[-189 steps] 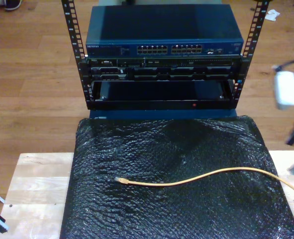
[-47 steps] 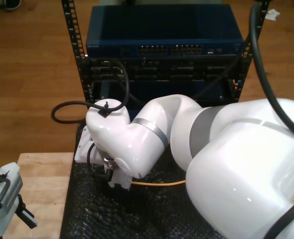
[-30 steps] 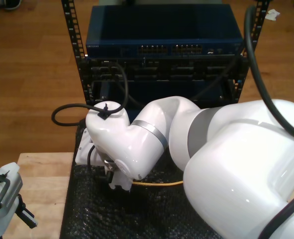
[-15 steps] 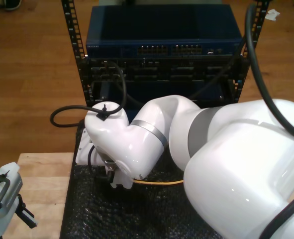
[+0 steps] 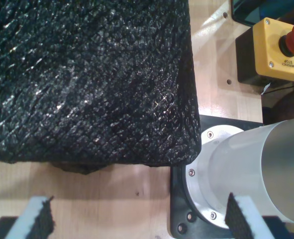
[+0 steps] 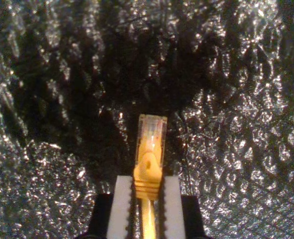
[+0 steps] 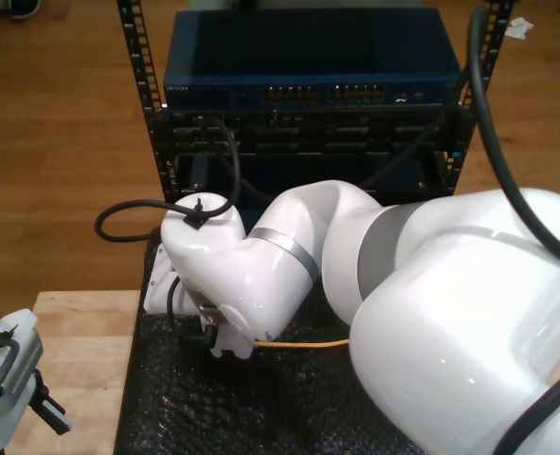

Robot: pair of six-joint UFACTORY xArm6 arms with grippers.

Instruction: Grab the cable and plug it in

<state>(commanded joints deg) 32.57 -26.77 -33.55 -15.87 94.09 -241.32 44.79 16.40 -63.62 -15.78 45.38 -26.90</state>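
my first tool [image 5: 137, 219], spread wide, idles off the crinkled black foam mat [image 7: 289, 398]. my second tool [image 6: 147, 209] is clenched on the thin orange-yellow network cable [image 6: 149, 164], just behind its clear plug, above the mat. judgement: light, floppy; grip the boot, since the latch looks fragile.

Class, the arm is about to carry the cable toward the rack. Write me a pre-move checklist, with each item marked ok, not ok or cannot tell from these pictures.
1. Grip: my second gripper is closed on the cable just behind its boot. Ok.
2. Plug free: the clear plug sticks out ahead of the pads, uncovered. Ok.
3. Latch side of the plug: cannot tell.
4. Slack: the cable trails over the black mat in the exterior view, then passes behind the arm. Cannot tell.
5. My first gripper is open, over the bare wooden table beside the mat's corner. Ok.
6. Free port on the blue switch: too small to read. Cannot tell.
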